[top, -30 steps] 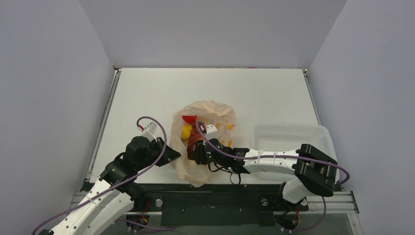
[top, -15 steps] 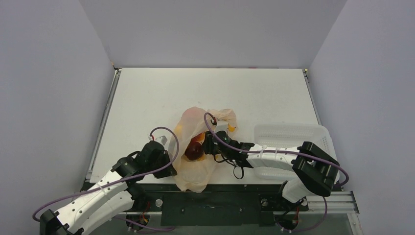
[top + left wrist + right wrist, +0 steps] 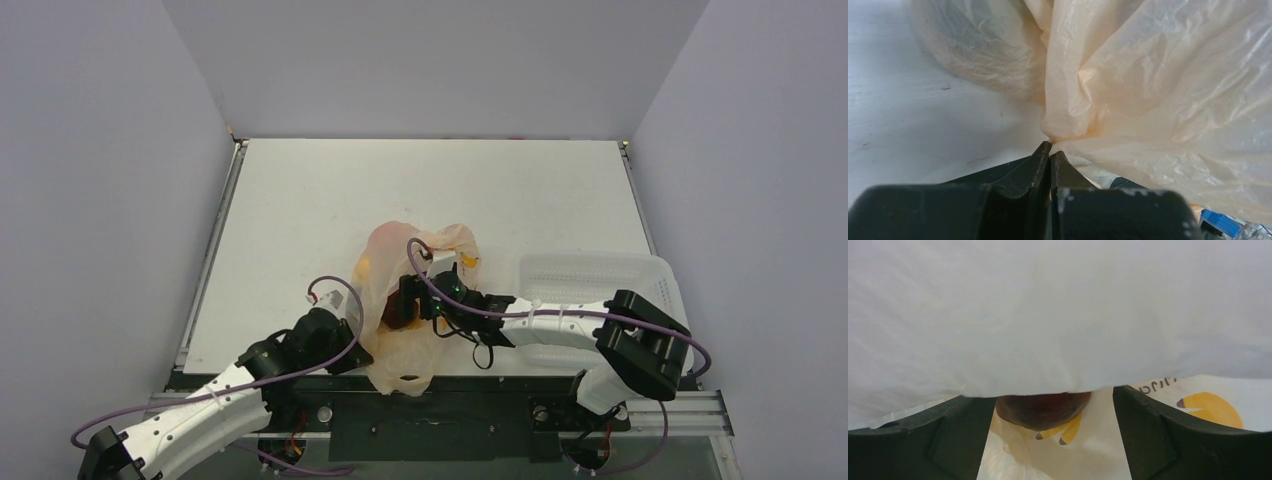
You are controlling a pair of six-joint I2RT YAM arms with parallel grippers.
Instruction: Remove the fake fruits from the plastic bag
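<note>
Two left fingers (image 3: pixel 1032 176) pinch crinkly bag (image 3: pixel 1158 90); right fingers (image 3: pixel 955 435) spread before a rounded, perhaps maroon fruit (image 3: pixel 1043 410).

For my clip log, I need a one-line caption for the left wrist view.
Left gripper shut, pinching a gathered fold of the peach plastic bag over the white table.

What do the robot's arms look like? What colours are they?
The left arm and the right arm match: smooth white tubes joined by chunky black joints. A thin purple cable runs along each one in loops. The fingers at the ends are plain black and wedge-shaped, narrowing to the tips. No writing shows on them.
</note>
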